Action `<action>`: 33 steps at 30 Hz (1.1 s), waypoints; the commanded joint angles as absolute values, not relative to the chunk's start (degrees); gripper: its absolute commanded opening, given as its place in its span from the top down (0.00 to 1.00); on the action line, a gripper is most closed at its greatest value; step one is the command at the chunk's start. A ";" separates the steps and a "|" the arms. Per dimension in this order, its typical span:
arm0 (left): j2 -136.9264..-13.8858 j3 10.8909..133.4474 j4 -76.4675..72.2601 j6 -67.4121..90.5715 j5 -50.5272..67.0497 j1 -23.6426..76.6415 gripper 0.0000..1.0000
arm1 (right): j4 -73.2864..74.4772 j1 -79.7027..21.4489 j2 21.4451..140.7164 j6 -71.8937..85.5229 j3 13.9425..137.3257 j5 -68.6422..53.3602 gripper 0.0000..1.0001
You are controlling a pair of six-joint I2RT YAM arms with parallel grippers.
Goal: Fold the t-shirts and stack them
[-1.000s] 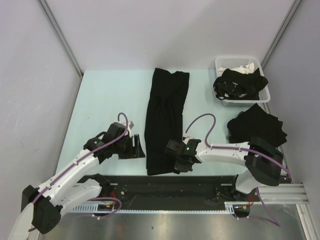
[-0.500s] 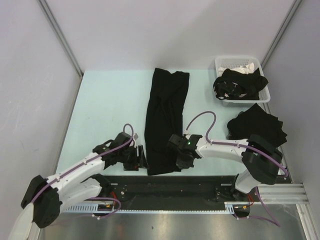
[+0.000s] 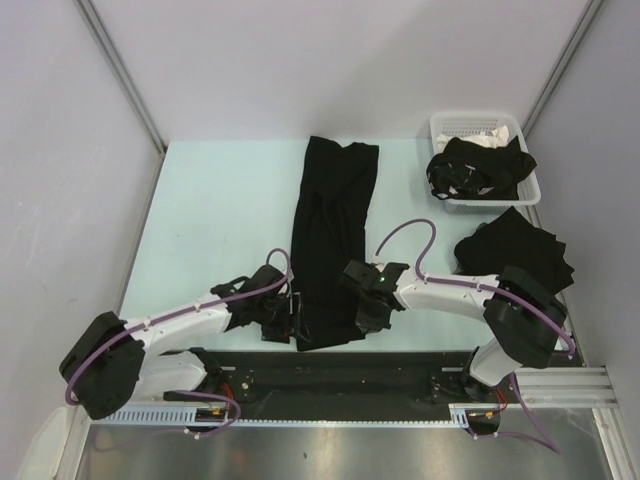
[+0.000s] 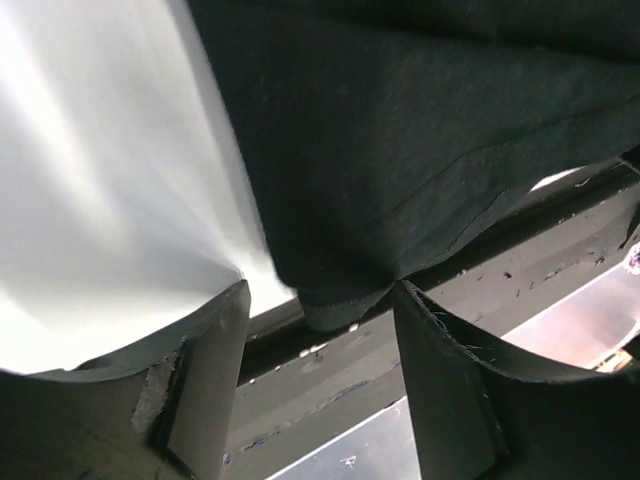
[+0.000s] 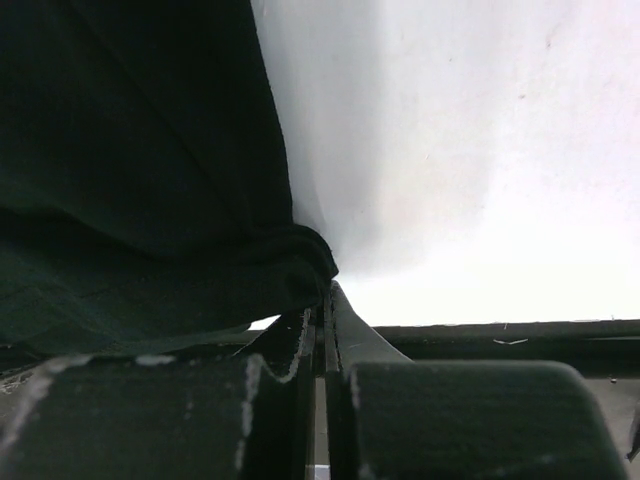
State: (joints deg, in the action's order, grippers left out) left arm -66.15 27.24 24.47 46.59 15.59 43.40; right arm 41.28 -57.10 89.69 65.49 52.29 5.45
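The t-shirt (image 3: 332, 230) being worked, black and already folded into a long narrow strip, lies flat down the middle of the table (image 3: 220, 200). Its collar end points away from the arms and its hem is at the near edge. That layout suits a lengthwise fold, since both near corners can be lifted and carried toward the far end.

The right gripper (image 3: 366, 316) sits at the near right corner. Its fingers are pressed together with a bunched fold of hem at their tips, apparently pinched. The left gripper (image 3: 288, 318) is at the near left corner with its fingers (image 4: 210, 380) spread. The wrist view shows the hem corner lying between them, not yet clamped, so I judge the left side must close before any lift.

To the right, well apart from the strip, a folded pile of black shirts (image 3: 515, 255) serves as the stack. Beyond it the white basket (image 3: 468, 124) holds more crumpled black shirts (image 3: 480, 170) awaiting their turn.
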 commanded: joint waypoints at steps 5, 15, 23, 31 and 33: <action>-71.36 31.37 20.65 45.53 13.98 44.03 0.40 | 42.36 -56.43 87.72 64.07 52.38 5.71 1.00; -72.07 31.11 22.76 45.44 13.62 45.35 0.55 | 41.40 -55.64 87.98 63.54 52.38 5.19 1.00; -71.54 32.34 27.50 45.35 12.57 46.23 0.73 | 40.52 -55.20 88.86 63.37 52.38 4.92 1.00; -71.37 33.75 29.00 44.03 12.30 46.32 0.98 | 38.94 -54.14 89.38 62.75 52.38 4.22 1.00; -71.80 34.10 28.74 43.51 12.39 46.32 1.00 | 38.50 -53.88 89.38 62.75 52.38 3.87 1.00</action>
State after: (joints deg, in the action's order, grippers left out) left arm -71.90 31.66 28.03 45.45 13.06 45.89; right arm 39.99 -54.48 89.56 63.29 52.29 4.01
